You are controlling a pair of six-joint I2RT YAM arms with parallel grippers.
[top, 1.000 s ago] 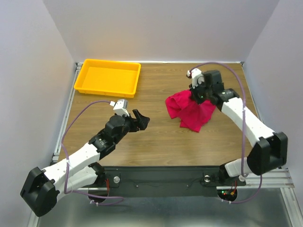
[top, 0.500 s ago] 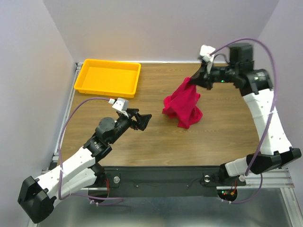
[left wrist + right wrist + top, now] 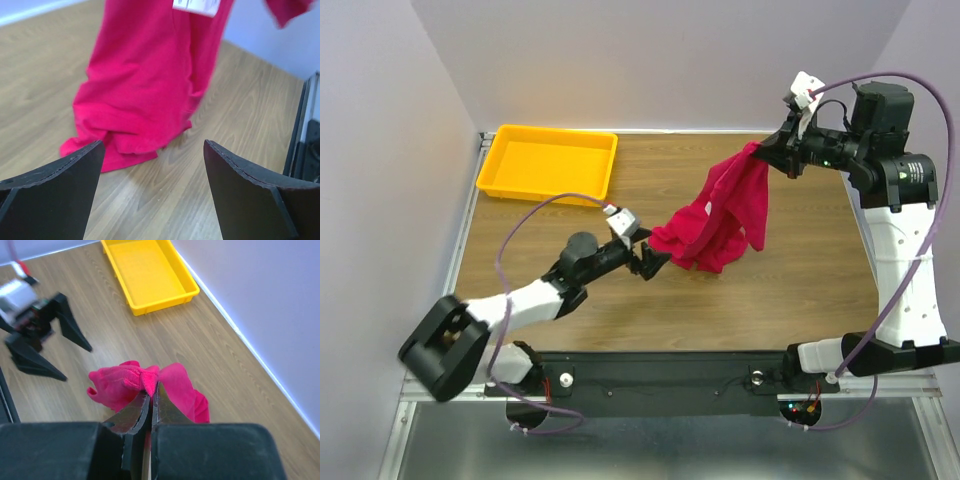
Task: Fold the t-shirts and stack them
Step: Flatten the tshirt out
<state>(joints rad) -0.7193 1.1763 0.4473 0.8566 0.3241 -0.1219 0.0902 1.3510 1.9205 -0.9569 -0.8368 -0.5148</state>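
Task item: one crimson-pink t-shirt [image 3: 725, 210] is in view. It hangs as a long drape right of centre, and its lower folds rest on the table [image 3: 770, 300].
Right gripper [image 3: 758, 150]: jaws clamped together on a pinch of cloth at the top of the drape, as the right wrist view confirms.
Left gripper [image 3: 655, 262]: jaws wide apart and holding nothing. It sits well above the wood just left of the shirt's lower edge, which the left wrist view frames between the two fingers.
Neck label [image 3: 196, 5]: a white tag shows high on the hanging cloth in the left wrist view.
Change, right arm: a second ago this gripper sat low on the shirt, which lay as a heap. It has since risen and swung toward the far right corner, drawing the cloth up into the drape.
Change, left arm: it has reached from left of centre across to the shirt, with the jaw spacing unchanged.
Yellow tray [image 3: 610, 165]: far left, well apart from the shirt.
Meaning for task: the shirt appears to be lifted for spreading, and folding has not begun.
Next requirement: the left gripper likely needs a second hold on the lower edge so both arms can stretch the shirt flat.
Risk: the bunched lower folds may give a grip on several layers.
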